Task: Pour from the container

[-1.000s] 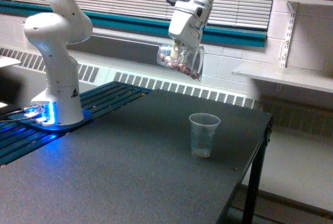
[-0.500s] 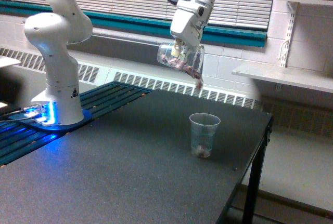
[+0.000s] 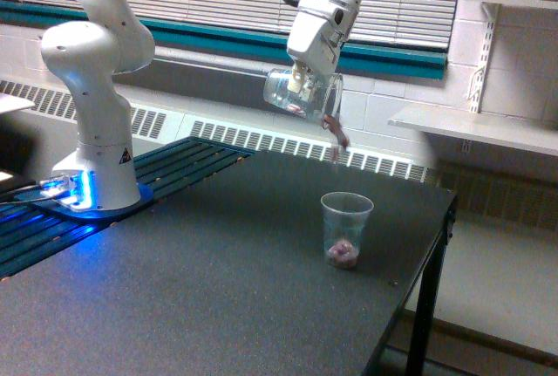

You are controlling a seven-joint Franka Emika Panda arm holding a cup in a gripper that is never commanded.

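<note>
At the exterior view's left, the white robot base stands on a blue-lit plate at the edge of the dark table. Further right, high above the table, the gripper pinches the container, which is tipped on its side with its mouth pointing down toward the exterior view's right. Small reddish pieces fall from its mouth, though they are too blurred to identify. Below them, the small clear cup stands upright on the table, a heap of the same pieces at its bottom.
</note>
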